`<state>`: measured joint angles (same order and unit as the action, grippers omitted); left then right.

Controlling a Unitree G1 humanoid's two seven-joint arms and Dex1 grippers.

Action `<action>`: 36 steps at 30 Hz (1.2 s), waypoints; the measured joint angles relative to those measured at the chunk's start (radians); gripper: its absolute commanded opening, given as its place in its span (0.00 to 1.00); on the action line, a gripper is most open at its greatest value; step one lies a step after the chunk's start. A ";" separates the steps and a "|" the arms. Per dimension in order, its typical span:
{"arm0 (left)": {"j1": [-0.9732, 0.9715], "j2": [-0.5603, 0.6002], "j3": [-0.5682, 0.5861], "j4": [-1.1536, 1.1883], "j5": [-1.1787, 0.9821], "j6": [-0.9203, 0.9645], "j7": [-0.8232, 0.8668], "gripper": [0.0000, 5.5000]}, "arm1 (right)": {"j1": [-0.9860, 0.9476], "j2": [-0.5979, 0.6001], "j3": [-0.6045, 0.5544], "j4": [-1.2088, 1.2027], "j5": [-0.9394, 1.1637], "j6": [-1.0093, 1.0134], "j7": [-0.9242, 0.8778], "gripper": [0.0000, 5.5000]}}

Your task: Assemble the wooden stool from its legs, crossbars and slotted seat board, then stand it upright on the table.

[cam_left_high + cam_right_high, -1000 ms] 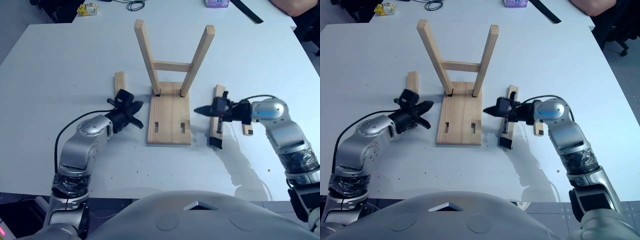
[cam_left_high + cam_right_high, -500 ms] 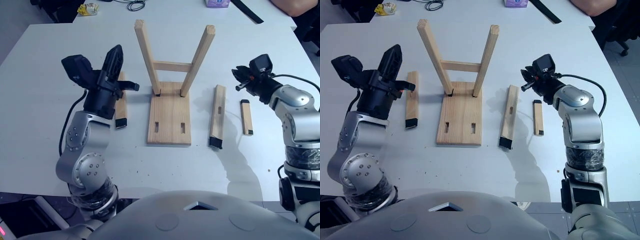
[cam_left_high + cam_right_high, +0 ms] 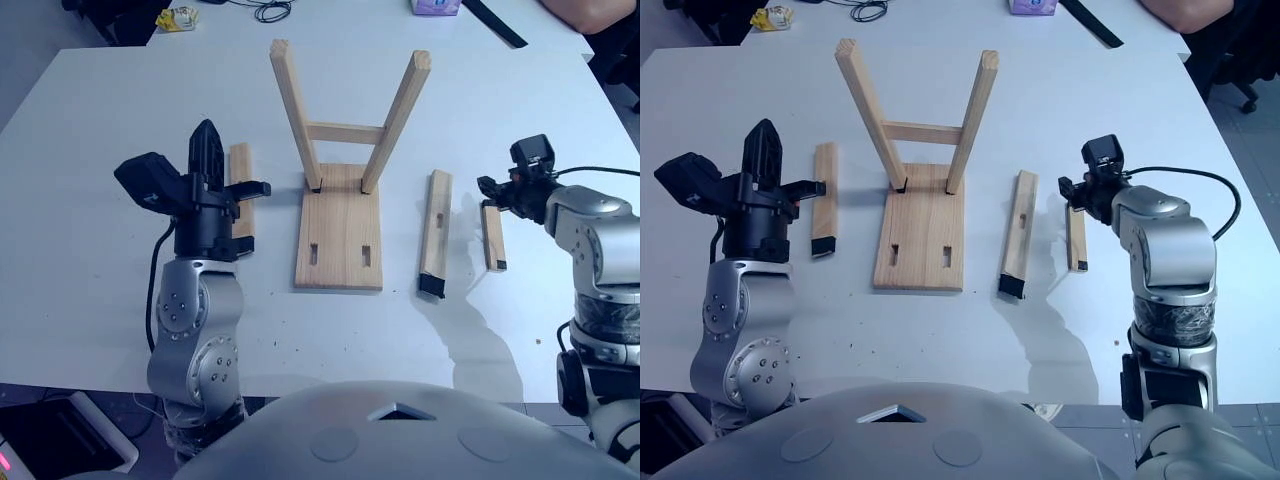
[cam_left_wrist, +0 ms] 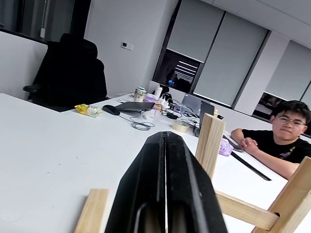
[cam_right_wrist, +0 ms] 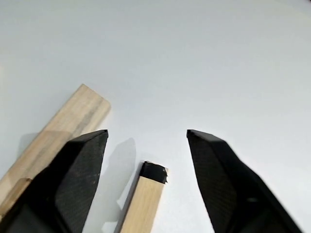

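Okay: my right gripper [image 5: 146, 138] wide open, empty, over short crossbar [image 5: 142, 206]; likely light, stiff wood, pinch mid-length; left gripper [image 4: 165, 141] closed, empty.

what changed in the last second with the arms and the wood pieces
Both arms pulled away from the seat board. The left gripper swung up and now points upward, shut, left of it. The right gripper drew back rightward and hangs open over the short crossbar's far end. Nothing was gripped. The board, its two fitted legs and both loose legs stayed put.
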<state>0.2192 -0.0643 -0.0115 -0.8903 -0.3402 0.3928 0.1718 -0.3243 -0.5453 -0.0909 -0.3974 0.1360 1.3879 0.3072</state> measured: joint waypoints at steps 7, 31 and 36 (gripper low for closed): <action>0.044 0.004 -0.075 0.013 0.043 -0.066 0.060 0.00 | -0.098 -0.055 -0.028 0.102 0.032 0.208 -0.004 0.57; 0.058 0.012 -0.136 0.069 0.038 -0.127 0.099 0.00 | 0.039 -0.055 -0.004 0.136 0.202 0.210 -0.086 0.57; 0.027 0.010 -0.109 0.073 0.015 -0.103 0.086 0.00 | 0.063 0.040 -0.068 0.112 0.183 0.202 -0.156 0.46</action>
<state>0.2464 -0.0548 -0.1204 -0.8168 -0.3253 0.2902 0.2575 -0.2610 -0.5052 -0.1586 -0.2854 0.3192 1.5896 0.1509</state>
